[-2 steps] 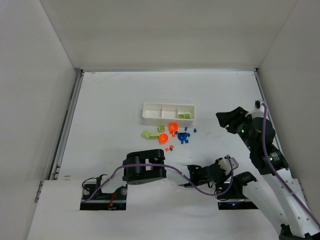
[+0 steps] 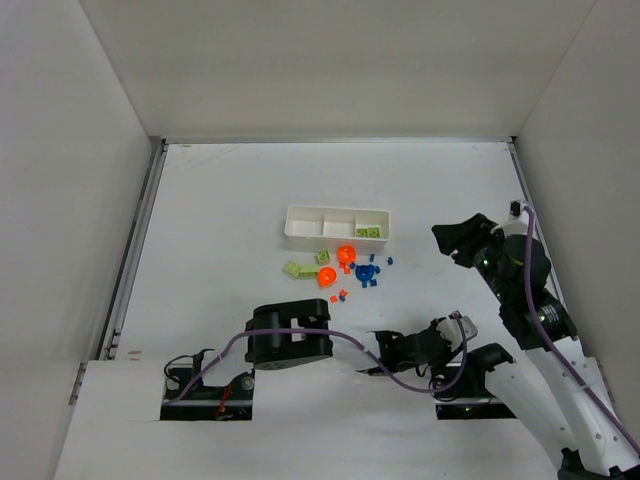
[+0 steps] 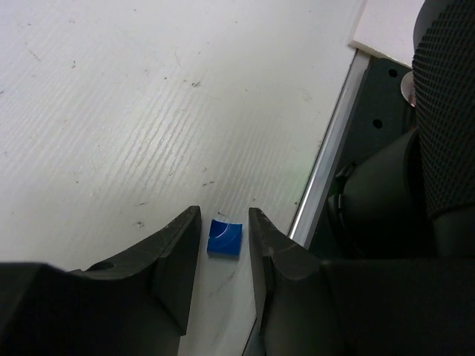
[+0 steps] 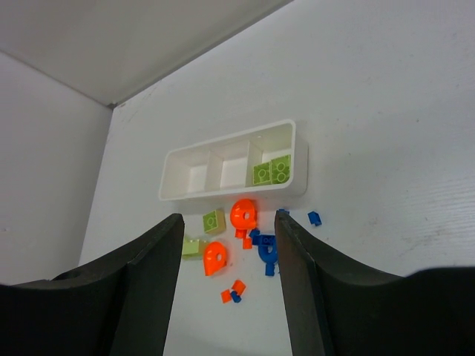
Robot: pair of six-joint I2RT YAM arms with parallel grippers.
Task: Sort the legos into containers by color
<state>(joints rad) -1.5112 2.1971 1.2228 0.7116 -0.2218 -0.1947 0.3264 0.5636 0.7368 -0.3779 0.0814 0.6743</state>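
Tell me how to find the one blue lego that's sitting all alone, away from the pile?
Look at the white table's near edge, where a metal rail runs. The left gripper hangs over that spot, and the blue lego lies flat between its open jaws. It's a tiny square all alone; the other legos crowd by the tray.

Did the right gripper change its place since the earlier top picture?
No. The right gripper stays at the same spot, right of the white tray, with the same gap.

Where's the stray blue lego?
Left wrist view: the blue lego lies on the table between the left end effector fingers, beside the metal edge strip.
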